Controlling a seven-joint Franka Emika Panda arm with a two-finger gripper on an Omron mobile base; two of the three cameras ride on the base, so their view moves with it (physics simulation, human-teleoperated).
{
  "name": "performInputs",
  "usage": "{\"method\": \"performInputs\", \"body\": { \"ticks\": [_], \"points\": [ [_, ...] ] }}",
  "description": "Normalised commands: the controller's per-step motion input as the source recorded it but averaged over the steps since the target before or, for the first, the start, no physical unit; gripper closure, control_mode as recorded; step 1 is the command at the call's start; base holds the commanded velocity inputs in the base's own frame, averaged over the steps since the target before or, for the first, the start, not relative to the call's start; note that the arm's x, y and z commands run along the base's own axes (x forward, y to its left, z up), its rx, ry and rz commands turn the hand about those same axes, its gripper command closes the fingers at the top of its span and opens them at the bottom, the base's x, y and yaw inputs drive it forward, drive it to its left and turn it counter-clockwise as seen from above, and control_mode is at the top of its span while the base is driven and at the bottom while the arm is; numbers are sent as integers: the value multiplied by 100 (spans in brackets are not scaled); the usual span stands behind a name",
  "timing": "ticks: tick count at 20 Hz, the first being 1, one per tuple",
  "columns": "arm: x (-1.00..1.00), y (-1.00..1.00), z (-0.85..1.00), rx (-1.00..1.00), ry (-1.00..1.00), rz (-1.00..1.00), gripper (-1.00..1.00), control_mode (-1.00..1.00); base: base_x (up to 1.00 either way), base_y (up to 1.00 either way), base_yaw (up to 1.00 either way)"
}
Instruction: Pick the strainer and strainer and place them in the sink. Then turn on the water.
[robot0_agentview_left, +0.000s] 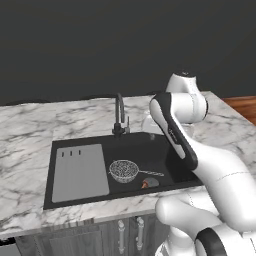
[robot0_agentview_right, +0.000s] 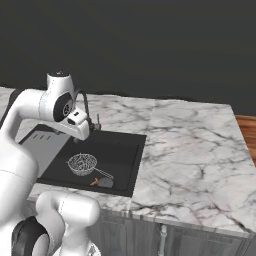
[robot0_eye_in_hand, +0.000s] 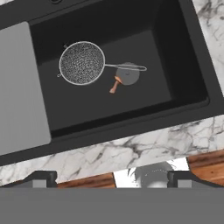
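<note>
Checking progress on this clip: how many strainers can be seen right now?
1. The strainer lies in the sink basin, its handle reaching over the grey disc of the orange-handled utensil, beside the grey drainboard. A second may be hidden behind the arm.

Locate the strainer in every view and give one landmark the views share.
Left base view: strainer lies in the sink, right of the grey drainboard.
Right base view: strainer in the basin, below the end effector.
Hand view: strainer upper left of centre, handle pointing right.
Shared landmark: the small orange-handled utensil beside its handle.
</note>
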Motion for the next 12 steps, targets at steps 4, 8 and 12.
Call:
{"method": "performInputs", "body": {
  "ticks": [4,8,12],
  "points": [
    [0,1,0,0,0,0,-100,-100,0,0,0],
    [0,0,0,0,0,0,-100,-100,0,0,0],
    [0,0,0,0,0,0,-100,-100,0,0,0]
  ]
}}
